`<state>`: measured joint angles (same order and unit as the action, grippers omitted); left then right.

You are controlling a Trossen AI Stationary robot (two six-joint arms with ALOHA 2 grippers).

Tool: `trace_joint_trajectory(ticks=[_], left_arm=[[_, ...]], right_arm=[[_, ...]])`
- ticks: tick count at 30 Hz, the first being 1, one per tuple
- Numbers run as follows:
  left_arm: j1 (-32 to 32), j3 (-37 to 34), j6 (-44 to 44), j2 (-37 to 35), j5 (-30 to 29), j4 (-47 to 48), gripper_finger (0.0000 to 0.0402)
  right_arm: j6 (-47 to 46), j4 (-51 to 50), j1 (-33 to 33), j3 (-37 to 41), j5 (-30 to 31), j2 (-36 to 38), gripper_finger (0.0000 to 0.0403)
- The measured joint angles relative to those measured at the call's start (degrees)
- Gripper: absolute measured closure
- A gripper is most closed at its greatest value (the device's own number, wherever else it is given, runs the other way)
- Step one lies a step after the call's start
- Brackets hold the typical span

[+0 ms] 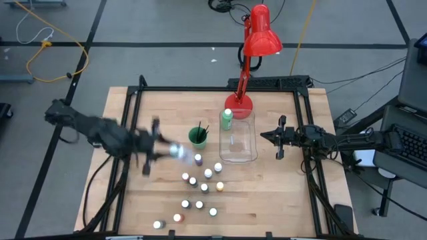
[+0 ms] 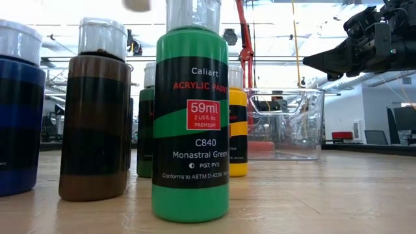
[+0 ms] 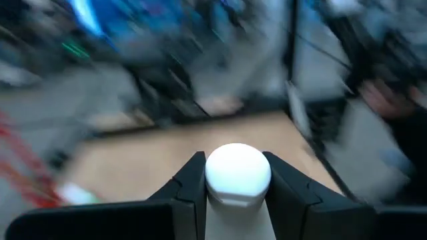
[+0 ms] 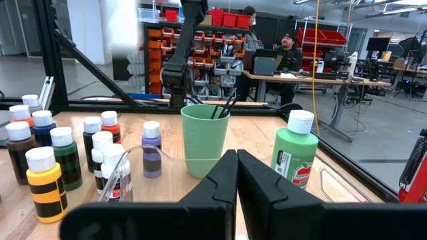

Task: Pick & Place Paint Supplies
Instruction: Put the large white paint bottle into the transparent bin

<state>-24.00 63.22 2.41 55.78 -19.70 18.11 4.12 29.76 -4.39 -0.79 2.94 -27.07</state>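
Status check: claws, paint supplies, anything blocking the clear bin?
Left claw shut on white-capped paint bottle, above the table. Right claw shut, empty, beside clear rectangular plastic bin. Other small bottles on table; large green bottle inside bin.

A green cup stands on the wooden desk, near a clear bin. A red lamp stands behind the bin.

In the high view, the cup sits mid-tabletop with the bin just to its right. A lamp stands behind the bin. Small bottles scatter toward the lower centre, below the cup.
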Motion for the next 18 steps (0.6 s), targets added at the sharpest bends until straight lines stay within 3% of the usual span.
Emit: trace_joint_trajectory(ticks=[5,7,11,18], left_arm=[[14.7,11.8,7.0,3.7,-0.5,1.8,0.0301],[21.4,14.1,6.2,6.7,4.2,1.6,0.0301],[31.3,15.2,2.8,14.7,19.4,-0.8,0.0301],[36.3,15.7,1.1,30.0,31.1,-16.8,0.0301]], right_arm=[[0.0,0.1,0.0,0.0,0.0,0.0,0.0399],[0.2,0.1,0.0,0.0,0.0,0.0,0.0399],[1.3,0.0,0.0,0.0,0.0,0.0,0.0399],[1.3,0.0,0.0,0.0,0.0,0.0,0.0399]])
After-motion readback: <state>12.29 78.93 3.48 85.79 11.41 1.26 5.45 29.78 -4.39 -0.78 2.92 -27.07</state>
